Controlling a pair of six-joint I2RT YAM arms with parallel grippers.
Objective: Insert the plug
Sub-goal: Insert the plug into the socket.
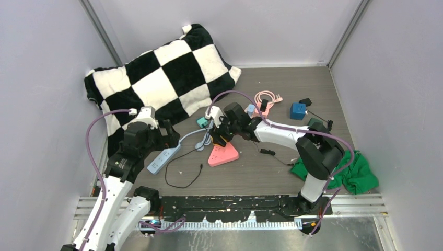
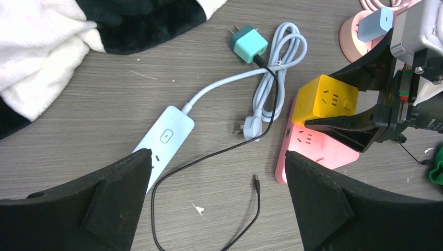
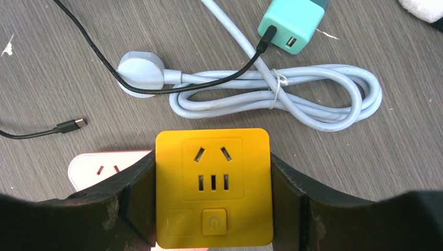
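1. Two hands in view. The right hand (image 1: 218, 137) grips a yellow socket cube (image 3: 214, 188) by two opposite side walls, fingers set well apart because the cube is wide. The left hand (image 2: 219, 188) gapes wide and holds nothing.
2. The cube is over the middle of the table (image 1: 271, 172), above the far end of the pink power strip (image 2: 313, 149). Its socket face and power button look up at the wrist camera, so any pins would be underneath, pointing down. The underside is hidden, so pins are unconfirmed.
3. Key relation: the strip is straight below the cube, with its open socket holes showing just beside the cube's edge, on the left hand's side. Touching or hovering: cannot tell.
4. Judgement: the plug is the cube's hidden underside and the target is the pink strip. The next move calls for a small sideways line-up over the holes, then a straight push down. The right hand is already on it; the left is apart.
5. Other candidate: a loose three-pin plug (image 2: 251, 127) on a tied pale blue cord (image 3: 292, 89), flat on the table between the left hand and the pink strip. Its pins aim at its own pale blue power strip (image 2: 164, 138). The right hand is nearer to this one.
6. The pale blue strip lies diagonally toward the table's left edge, one end under the left hand.
7. Snag risk: a teal USB charger (image 2: 248, 43) and a black USB cable (image 2: 209, 157) lie near the pink strip.
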